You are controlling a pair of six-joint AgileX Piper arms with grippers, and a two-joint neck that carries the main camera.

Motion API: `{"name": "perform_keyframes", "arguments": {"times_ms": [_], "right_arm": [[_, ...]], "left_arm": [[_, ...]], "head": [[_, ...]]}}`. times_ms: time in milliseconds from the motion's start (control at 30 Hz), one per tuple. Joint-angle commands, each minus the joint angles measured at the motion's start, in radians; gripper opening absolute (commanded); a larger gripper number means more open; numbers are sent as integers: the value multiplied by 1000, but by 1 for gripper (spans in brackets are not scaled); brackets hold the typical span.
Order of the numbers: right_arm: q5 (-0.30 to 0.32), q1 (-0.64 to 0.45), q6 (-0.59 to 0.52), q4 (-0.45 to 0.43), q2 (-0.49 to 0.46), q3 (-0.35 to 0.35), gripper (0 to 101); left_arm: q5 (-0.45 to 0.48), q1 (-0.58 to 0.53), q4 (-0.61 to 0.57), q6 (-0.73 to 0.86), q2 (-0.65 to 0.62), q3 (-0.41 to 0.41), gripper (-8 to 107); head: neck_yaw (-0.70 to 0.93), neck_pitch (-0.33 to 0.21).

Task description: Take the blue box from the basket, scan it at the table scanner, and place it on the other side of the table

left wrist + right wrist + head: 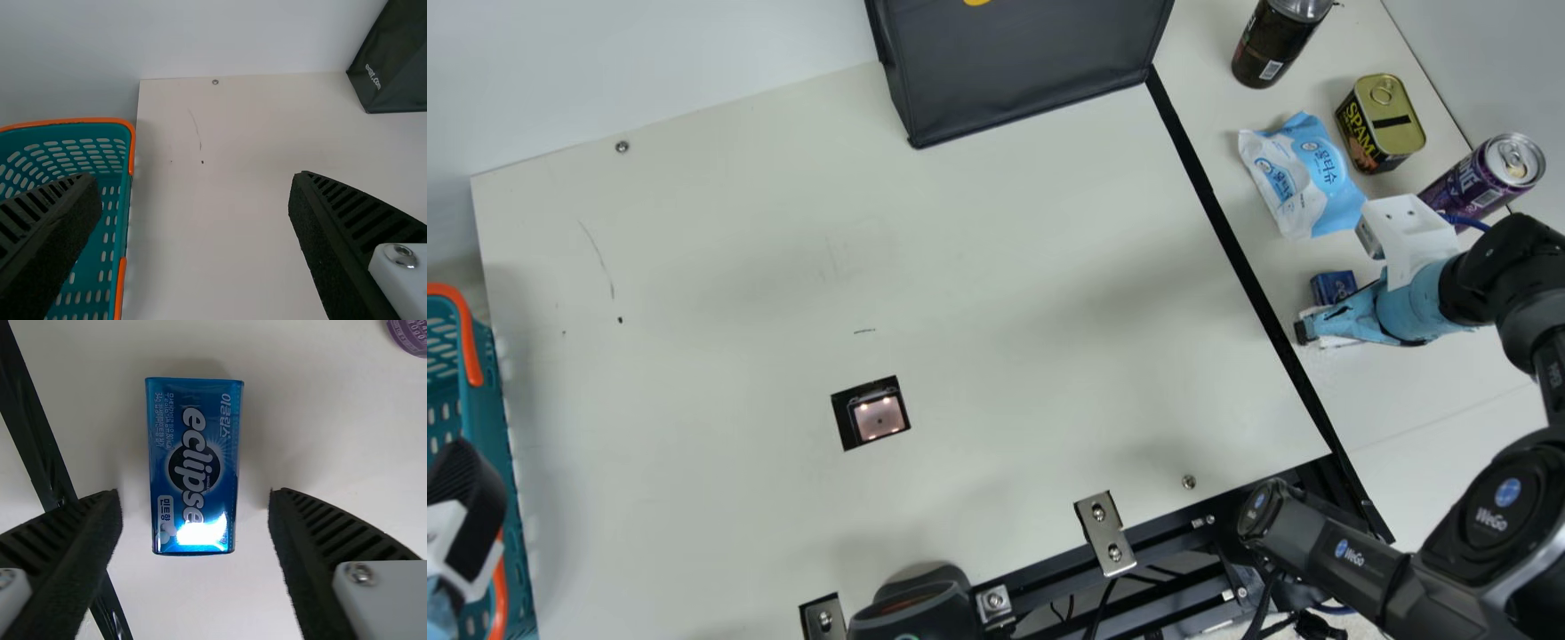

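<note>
At the right of the main view my right gripper (1303, 331) is over the table strip beyond the black line, beside the blue box (1334, 286). In the right wrist view the blue box (193, 467) lies on the table, and my right gripper (193, 527) stands open with a finger to either side, touching neither. My left gripper (463, 507) is at the main view's left edge, over the teal basket (498, 444). The left wrist view has my left gripper (197, 220) open and empty, with the basket (119, 220) below. The scanner window (879, 418) is set in the table.
On the right strip are a wipes pack (1303, 173), a meat can (1383, 123), a purple can (1485, 178) and a dark bottle (1272, 40). A black bag (1023, 67) stands at the back. A dark device (916, 609) sits at the front edge.
</note>
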Motion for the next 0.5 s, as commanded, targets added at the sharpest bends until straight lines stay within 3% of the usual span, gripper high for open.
{"name": "perform_keyframes", "arguments": {"times_ms": [0,200,467], "right_arm": [[4,2,0,2,-8,-3,93],[50,27,0,40,-60,-38,95],[158,127,47,109,-159,-143,95]], "left_arm": [[0,0,0,0,0,0,90],[0,0,0,0,0,0,90],[0,0,0,0,0,0,90]], "head": [[-2,-26],[-2,-26],[-2,-26]]}}
